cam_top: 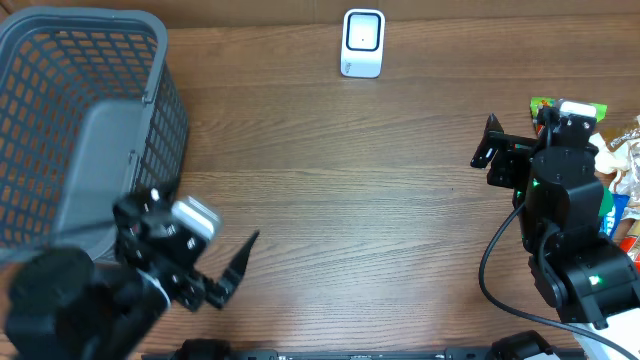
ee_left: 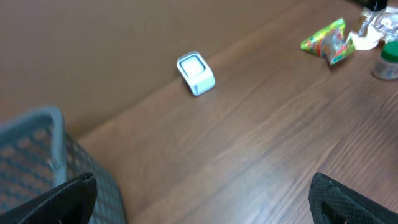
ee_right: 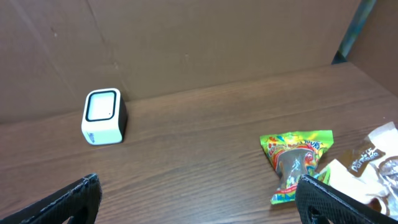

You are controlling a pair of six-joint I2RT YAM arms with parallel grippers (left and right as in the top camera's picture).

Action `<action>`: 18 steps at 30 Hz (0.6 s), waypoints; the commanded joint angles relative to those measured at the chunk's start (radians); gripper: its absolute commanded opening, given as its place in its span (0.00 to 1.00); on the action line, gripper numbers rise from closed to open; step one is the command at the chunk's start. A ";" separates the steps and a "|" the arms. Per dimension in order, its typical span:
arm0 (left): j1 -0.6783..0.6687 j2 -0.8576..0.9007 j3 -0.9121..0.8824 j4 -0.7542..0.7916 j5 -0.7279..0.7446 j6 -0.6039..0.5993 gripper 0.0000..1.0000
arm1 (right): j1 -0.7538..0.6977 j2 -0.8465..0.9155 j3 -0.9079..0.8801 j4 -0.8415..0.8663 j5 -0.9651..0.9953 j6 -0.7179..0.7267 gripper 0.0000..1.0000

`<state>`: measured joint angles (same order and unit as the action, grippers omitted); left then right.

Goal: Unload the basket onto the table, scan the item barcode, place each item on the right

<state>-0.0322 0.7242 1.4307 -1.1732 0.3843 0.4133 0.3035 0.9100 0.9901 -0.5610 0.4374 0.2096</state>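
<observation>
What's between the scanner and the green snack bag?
Nothing: only bare wood tabletop separates the scanner from the green snack bag, clearest in the right wrist view.

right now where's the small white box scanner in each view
overhead: small white box scanner, top centre.
left wrist: upper middle, left of centre.
right wrist: left side, mid-height.
shared landmark: green and yellow snack packet, right of the scanner in every view.

A brown wood-grain desk (cam_top: 330, 200) with long plank lines lies under soft, even light. Along its far edge stands a plain brown cardboard-like wall panel (ee_right: 217, 37), faintly creased.
</observation>
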 commanded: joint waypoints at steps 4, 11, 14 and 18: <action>-0.001 -0.175 -0.295 0.089 -0.017 -0.103 1.00 | 0.002 0.018 0.017 0.004 0.018 -0.001 1.00; -0.001 -0.155 -0.597 0.307 -0.103 -0.142 1.00 | 0.002 0.084 0.017 0.005 0.018 -0.001 1.00; -0.001 -0.119 -0.663 0.421 -0.058 -0.274 1.00 | 0.002 0.118 0.017 0.005 0.017 -0.001 1.00; -0.001 -0.068 -0.674 0.576 0.053 -0.537 1.00 | 0.002 0.169 0.017 0.005 0.014 -0.001 1.00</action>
<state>-0.0319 0.6422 0.7570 -0.6601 0.3454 0.1120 0.3035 1.0573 0.9901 -0.5617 0.4450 0.2092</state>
